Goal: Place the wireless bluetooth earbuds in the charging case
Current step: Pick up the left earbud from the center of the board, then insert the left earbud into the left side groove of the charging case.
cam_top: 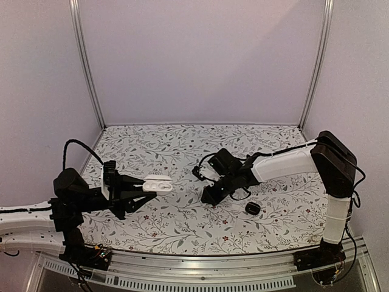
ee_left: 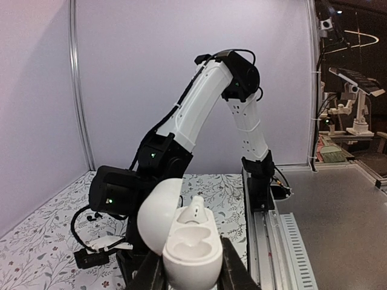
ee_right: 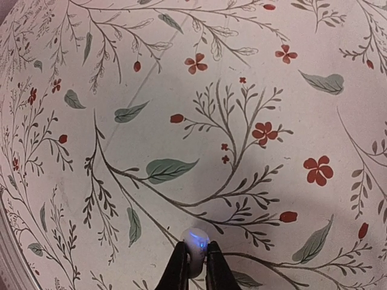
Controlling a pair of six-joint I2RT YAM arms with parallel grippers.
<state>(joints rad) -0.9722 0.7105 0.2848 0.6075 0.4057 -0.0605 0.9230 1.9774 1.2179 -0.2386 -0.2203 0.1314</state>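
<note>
My left gripper (cam_top: pixel 151 190) is shut on a white pebble-shaped charging case (cam_top: pixel 158 182) and holds it above the table's left side. In the left wrist view the case (ee_left: pixel 192 260) sits between my fingers with its lid (ee_left: pixel 157 217) open to the left. One white earbud (ee_left: pixel 195 212) sits in the far socket and the near socket is empty. My right gripper (cam_top: pixel 209 196) is low over the middle of the table. It (ee_right: pixel 195 257) is shut on a small white earbud (ee_right: pixel 195 240) with a blue light, at or just above the cloth. No dark earbuds show.
A black rounded case (cam_top: pixel 253 208) lies on the floral cloth (cam_top: pixel 182 225) just right of my right gripper. A loose black cable (cam_top: pixel 240 196) hangs by the right wrist. Metal posts (cam_top: pixel 88 67) and white walls enclose the table.
</note>
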